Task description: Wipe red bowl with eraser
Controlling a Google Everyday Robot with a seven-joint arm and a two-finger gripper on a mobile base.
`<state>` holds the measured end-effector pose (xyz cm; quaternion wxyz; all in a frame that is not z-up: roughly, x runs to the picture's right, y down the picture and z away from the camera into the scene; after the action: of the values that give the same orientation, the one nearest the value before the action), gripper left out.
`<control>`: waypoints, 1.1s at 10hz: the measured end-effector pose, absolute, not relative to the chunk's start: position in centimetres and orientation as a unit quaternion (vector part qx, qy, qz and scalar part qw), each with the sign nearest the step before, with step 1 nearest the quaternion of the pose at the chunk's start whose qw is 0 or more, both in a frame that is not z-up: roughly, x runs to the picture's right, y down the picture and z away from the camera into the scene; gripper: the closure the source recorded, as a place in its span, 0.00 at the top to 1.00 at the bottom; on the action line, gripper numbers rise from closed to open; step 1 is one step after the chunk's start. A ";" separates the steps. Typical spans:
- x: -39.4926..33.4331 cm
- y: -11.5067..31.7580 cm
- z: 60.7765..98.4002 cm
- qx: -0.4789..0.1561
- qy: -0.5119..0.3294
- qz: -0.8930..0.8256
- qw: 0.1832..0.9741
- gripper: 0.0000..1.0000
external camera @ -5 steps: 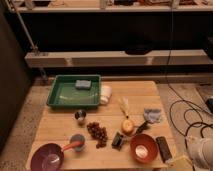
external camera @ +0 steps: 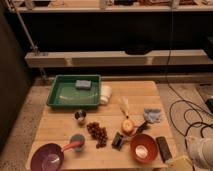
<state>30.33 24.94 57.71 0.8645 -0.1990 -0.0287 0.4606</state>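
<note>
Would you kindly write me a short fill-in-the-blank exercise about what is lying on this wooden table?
1. The blue sponge lies inside the ___ tray.
2. The red bowl stands between the small black object and the ___.
3. The gripper is at the picture's lower ___ corner, off the table.
Missing words: green; eraser; right.

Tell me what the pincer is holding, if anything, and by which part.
Nothing, apparently. The pincer is at the bottom right edge; the eraser lies flat on the table beside the red bowl.
</note>
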 end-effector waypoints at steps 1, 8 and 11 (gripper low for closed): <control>30.3 24.9 57.7 -0.199 -0.029 0.461 0.865 0.80; 30.3 24.9 57.7 -0.199 -0.029 0.461 0.865 0.80; 30.3 24.9 57.7 -0.199 -0.029 0.461 0.865 0.80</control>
<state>30.34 24.93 57.70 0.8646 -0.1989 -0.0286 0.4606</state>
